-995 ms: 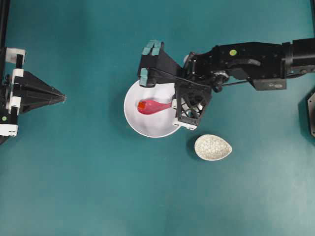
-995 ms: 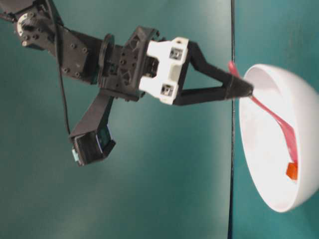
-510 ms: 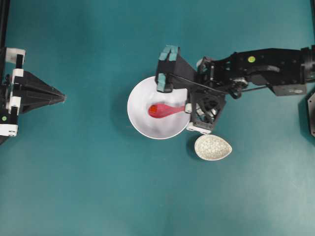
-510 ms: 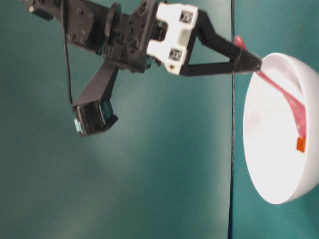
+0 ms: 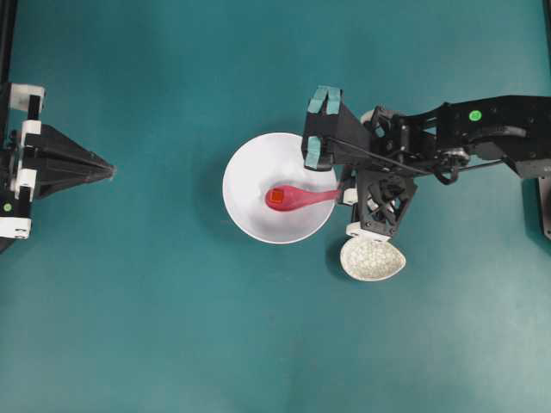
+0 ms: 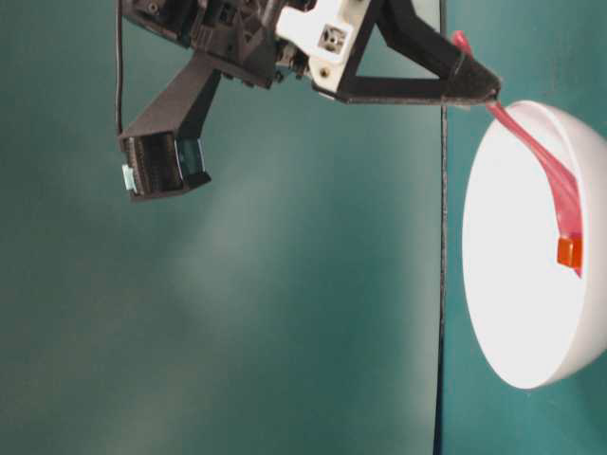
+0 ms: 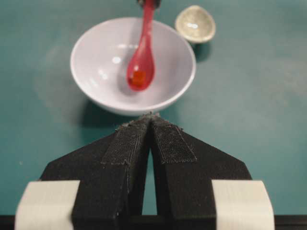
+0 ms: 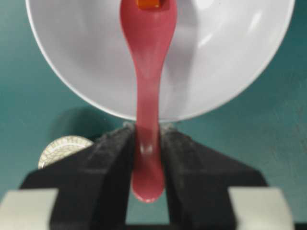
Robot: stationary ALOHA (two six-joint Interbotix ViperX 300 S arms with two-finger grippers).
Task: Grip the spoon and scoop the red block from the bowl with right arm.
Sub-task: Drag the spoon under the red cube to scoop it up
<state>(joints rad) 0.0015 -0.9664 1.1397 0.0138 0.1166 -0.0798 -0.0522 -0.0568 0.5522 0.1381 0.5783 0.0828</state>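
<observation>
Teal worktop (image 5: 172, 327) fills the overhead view, w/ the bowl (image 5: 245, 215) near the middle and a small speckled dish (image 5: 372, 259) just beside its lower right. We see the right pincer (image 5: 343, 194) at the bowl's right rim, clamped on the handle of the spoon (image 5: 297, 198), whose scoop sits over the bowl w/ the red block (image 5: 276, 197) in it; the left pincer (image 5: 110, 170) is parked well apart at the left edge, jaws together. Table-level: spoon (image 6: 560, 185) slants down from the pincer tip (image 6: 484, 90) into the bowl (image 6: 512, 313), block (image 6: 569, 251) at its low end. Left wrist view: left pincer (image 7: 151, 117) closed on nothing, block (image 7: 139, 78) resting in the scoop above the bowl floor, as far as we can tell. Right wrist view: handle (image 8: 147, 143) pinched between both pads (image 8: 115, 153), block (image 8: 150, 3) at the top edge. We judge the scoop step is nearly done; next calls for lifting clear of the rim while keeping the scoop level, since a tilt could roll the block off.
</observation>
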